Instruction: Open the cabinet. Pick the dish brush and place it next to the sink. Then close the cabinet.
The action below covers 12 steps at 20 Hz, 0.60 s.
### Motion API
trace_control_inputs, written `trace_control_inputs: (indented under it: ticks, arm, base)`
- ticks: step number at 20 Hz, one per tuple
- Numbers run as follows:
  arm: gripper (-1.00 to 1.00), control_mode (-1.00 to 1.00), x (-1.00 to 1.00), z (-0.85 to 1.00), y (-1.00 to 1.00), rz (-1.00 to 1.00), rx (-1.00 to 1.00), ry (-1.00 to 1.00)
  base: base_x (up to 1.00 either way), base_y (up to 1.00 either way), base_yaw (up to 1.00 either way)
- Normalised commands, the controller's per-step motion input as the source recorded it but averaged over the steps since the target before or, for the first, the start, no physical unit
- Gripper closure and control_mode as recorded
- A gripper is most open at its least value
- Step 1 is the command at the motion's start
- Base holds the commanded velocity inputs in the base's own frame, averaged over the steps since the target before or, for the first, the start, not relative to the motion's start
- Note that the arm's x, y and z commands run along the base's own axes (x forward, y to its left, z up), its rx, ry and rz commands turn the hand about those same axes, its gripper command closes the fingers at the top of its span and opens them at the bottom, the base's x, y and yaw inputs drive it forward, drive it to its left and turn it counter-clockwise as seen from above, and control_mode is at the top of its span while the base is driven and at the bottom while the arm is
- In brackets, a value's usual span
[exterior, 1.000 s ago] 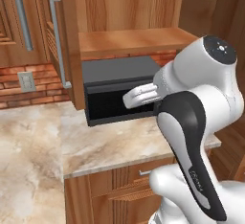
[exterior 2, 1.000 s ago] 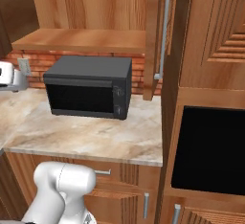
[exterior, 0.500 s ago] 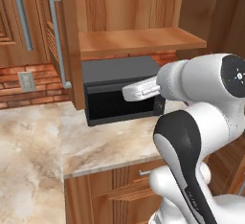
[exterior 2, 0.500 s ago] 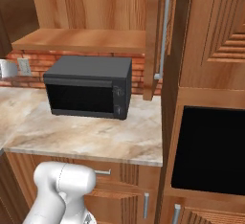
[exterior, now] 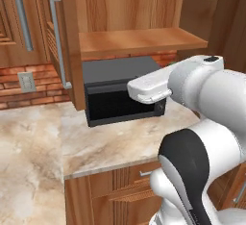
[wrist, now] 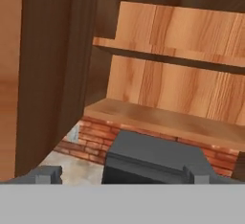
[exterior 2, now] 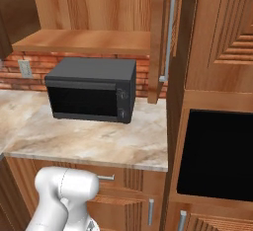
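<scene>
**A:** What has been altered over the last second?

**B:** Little at the gripper (wrist: 122, 175) itself. Its fingers (wrist: 44, 174) are seen set wide apart with nothing between them, as they were a second ago. The elbow has been dropped and the arm folded closer, while the hand has been kept roughly level in front of the microwave (exterior: 122, 92).

**A:** And the cabinet (exterior: 139, 41)?

**B:** It is found already open. One door (wrist: 52, 74) is seen swung out just to the left of the fingers. The bare lower shelf (wrist: 167, 120) lies ahead of the gripper and above it. The microwave sits ahead and lower.

**A:** Where is the dish brush placed?

**B:** It cannot be made out. No small pale item is seen on the part of the shelf that is shown. It is judged to have been taken out of the cabinet already.

**A:** What is meant by that for the task?

**B:** The opening step is judged done. The pick is judged done too, and the cabinet is still to be closed.
</scene>
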Motion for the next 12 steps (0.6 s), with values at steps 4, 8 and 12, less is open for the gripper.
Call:
trace_control_inputs:
  ticks: [4, 8, 12]
  arm:
    - [-1.00, -1.00, -0.42, 0.29, 0.15, 0.00, 0.00, -0.15]
    - [-1.00, -1.00, -0.15, 0.08, 0.90, 0.00, 0.00, -0.12]
    - [-1.00, -1.00, -0.21, 0.01, 0.77, 0.00, 0.00, -0.12]
  base:
    - [0.00, 0.00, 0.00]
    - [0.00, 0.00, 0.00]
    - [0.00, 0.00, 0.00]
